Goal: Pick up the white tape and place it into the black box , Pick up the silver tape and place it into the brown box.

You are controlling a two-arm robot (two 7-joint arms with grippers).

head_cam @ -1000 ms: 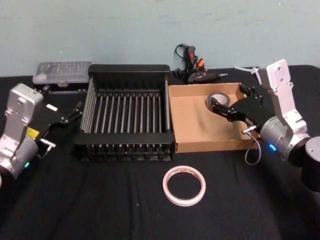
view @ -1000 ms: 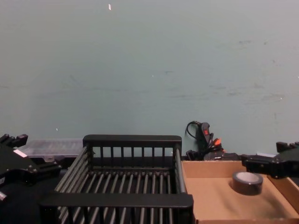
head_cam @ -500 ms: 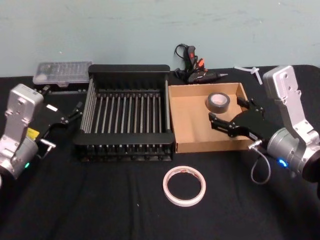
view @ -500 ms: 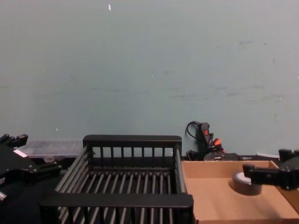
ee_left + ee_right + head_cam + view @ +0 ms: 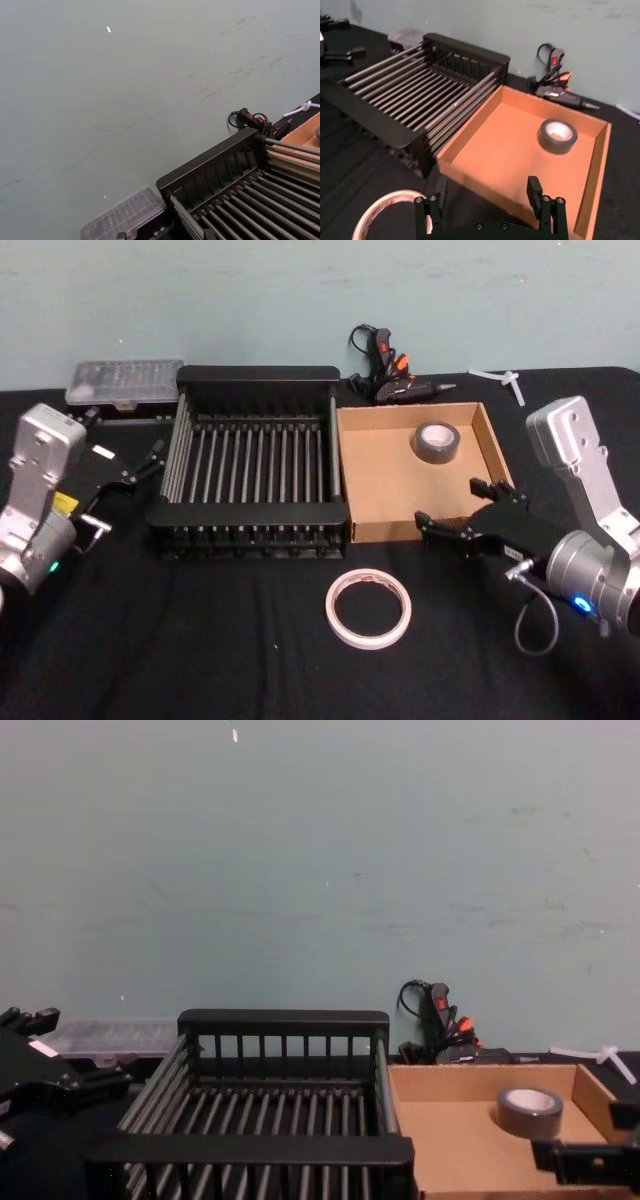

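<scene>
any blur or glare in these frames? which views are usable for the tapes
Head view: sharp, even light, no glare; white tape and silver tape both clear. Right wrist view: silver tape crisp, white tape soft and cut off at the frame edge beside the right gripper. Chest view: slightly soft, silver tape readable. Left wrist view: the clear plastic case is blurred.

Pale blue-green wall [image 5: 300, 290] across the top of the head view, scuffed and faintly streaked, taking up most of the chest view. Small white fleck [image 5: 235, 735] near the top edge, left of centre. Black cloth-covered table [image 5: 200, 640] across the lower frame, meeting the wall at a straight line. Even, soft light, no hard shadows.
</scene>
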